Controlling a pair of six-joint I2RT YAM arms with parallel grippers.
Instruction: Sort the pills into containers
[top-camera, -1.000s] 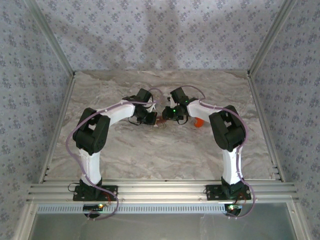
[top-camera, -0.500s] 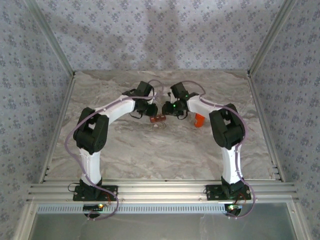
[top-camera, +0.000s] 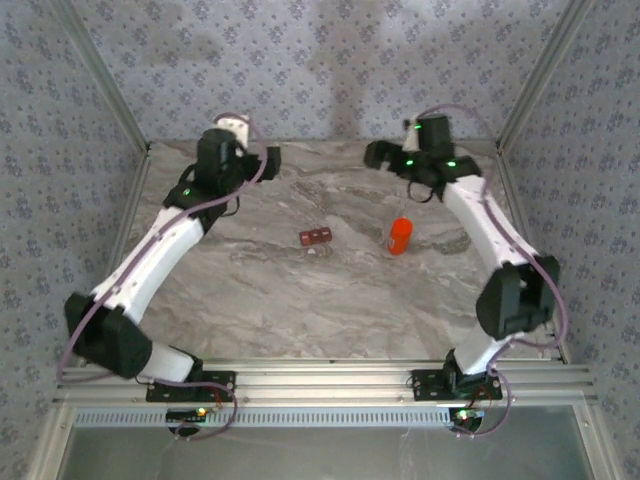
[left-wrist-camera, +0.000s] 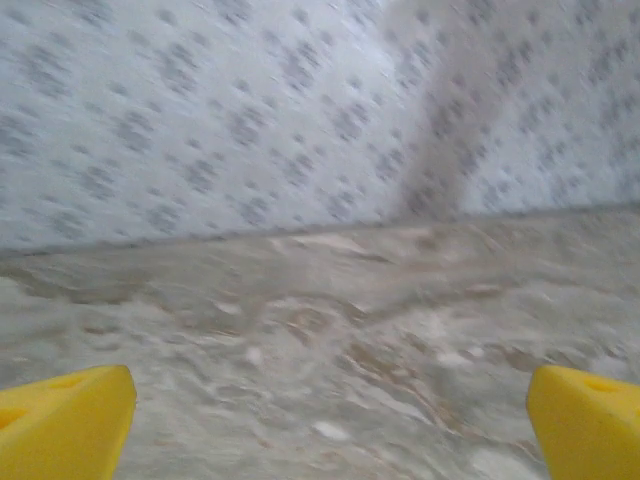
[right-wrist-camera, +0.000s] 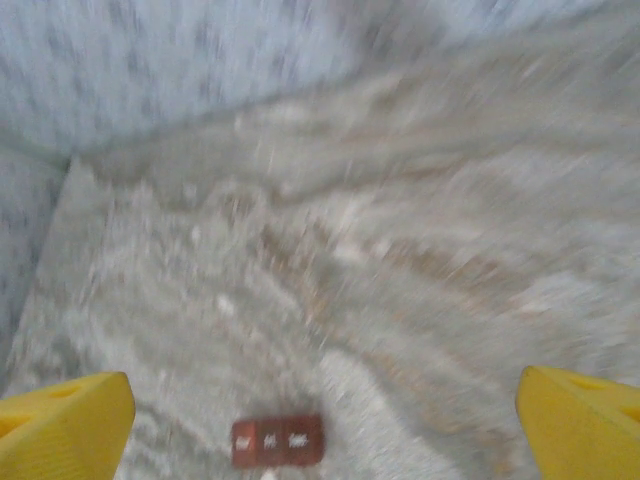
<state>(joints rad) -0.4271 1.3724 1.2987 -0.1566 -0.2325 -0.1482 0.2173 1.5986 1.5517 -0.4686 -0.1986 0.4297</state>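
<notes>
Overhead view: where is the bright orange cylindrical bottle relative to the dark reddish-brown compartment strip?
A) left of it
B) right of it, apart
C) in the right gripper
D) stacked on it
B: the orange bottle stands upright, clear of the reddish-brown strip and to its right.

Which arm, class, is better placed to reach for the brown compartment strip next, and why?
Probably the right. The right gripper is open, and its wrist view looks down at the compartment strip, framed between its fingers. The left gripper, also open, looks toward the wall instead.
</notes>
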